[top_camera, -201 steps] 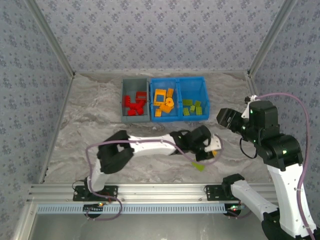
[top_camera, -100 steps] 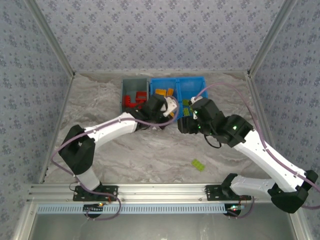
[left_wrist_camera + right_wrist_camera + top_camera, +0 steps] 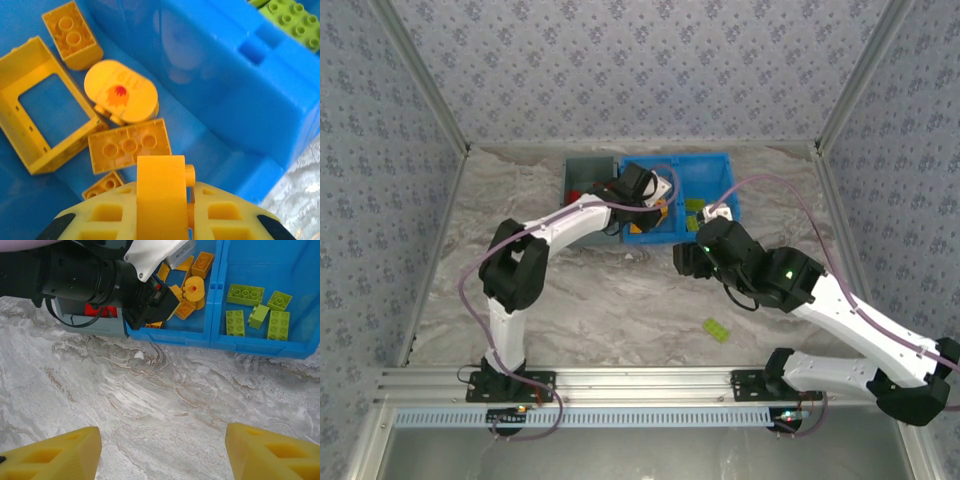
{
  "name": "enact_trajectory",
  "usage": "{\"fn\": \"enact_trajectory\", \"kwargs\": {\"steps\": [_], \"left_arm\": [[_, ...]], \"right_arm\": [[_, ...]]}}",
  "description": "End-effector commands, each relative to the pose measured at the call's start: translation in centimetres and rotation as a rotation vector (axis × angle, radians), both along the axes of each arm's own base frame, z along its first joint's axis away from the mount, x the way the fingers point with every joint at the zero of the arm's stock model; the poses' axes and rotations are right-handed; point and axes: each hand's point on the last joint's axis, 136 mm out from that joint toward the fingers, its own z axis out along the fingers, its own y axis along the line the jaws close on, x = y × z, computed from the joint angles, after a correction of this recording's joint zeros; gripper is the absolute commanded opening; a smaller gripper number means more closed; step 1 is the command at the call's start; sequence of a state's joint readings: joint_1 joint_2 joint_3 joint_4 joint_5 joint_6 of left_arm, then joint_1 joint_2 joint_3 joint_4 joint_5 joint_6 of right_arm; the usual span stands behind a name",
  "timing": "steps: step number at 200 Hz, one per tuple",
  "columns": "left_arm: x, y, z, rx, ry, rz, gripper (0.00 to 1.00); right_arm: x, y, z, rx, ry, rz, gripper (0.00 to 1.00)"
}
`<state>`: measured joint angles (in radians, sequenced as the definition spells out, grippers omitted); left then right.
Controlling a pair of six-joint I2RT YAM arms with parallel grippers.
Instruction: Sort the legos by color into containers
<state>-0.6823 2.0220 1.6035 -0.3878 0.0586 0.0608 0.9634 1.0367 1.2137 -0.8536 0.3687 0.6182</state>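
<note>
Bright, even light with soft, faint shadows — the nearest foreground blurs in both wrist views.

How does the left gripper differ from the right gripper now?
The left gripper is shut on a small orange plastic brick; the right gripper is open and empty. The left hangs over the bright blue plastic bin; the right over the marbled table. Both have yellow fingers.

Left arm [image 3: 560, 225] extends far forward, jaws clamped on an orange lego [image 3: 160, 190]; right arm [image 3: 820, 295] bends inward, jaws spread wide.
</note>
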Motion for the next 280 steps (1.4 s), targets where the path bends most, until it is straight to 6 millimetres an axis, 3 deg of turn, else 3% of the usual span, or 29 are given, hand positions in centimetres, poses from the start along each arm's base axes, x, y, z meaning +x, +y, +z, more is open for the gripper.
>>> {"fn": "enact_trajectory", "kwargs": {"steps": [1,31,75,97,149,185,209,230,280], "left_arm": [[0.8,-1.1,0.3,-0.035,0.030,0.009,0.15],[1.3,-2.5,-0.3,-0.069,0.073,0.010,0.15],[1.0,-2.6,-1.6,-0.075,0.114,0.023,0.17],[0.7,-2.4,-1.9,-0.078,0.126,0.033,0.27],[0.0,-2.2,2.6,-0.158,0.085,0.058,0.50],[-0.9,-0.6,8.1,-0.247,0.012,0.127,0.61],[-3.7,0.0,12.0,-0.334,-0.036,0.134,0.67],[-7.1,0.9,14.1,-0.361,-0.046,0.135,0.68],[-15.6,3.8,15.6,-0.404,-0.029,0.103,0.70]], "right_arm": [[-0.2,-0.9,0.2,0.012,-0.005,-0.046,0.69],[-0.3,-1.1,0.1,0.003,-0.004,-0.046,0.69],[-0.3,-1.1,0.0,0.004,-0.004,-0.049,0.69],[-0.3,-1.0,-0.2,0.003,0.003,-0.046,0.70],[-2.1,-3.3,-4.9,-0.089,0.157,-0.109,0.71],[-5.5,-6.0,-10.7,-0.225,0.395,-0.183,0.71],[-8.0,-6.7,-15.0,-0.313,0.534,-0.179,0.72],[-9.3,-6.6,-17.9,-0.365,0.620,-0.143,0.73],[-9.6,-5.1,-20.9,-0.496,0.729,-0.029,0.76]]}}
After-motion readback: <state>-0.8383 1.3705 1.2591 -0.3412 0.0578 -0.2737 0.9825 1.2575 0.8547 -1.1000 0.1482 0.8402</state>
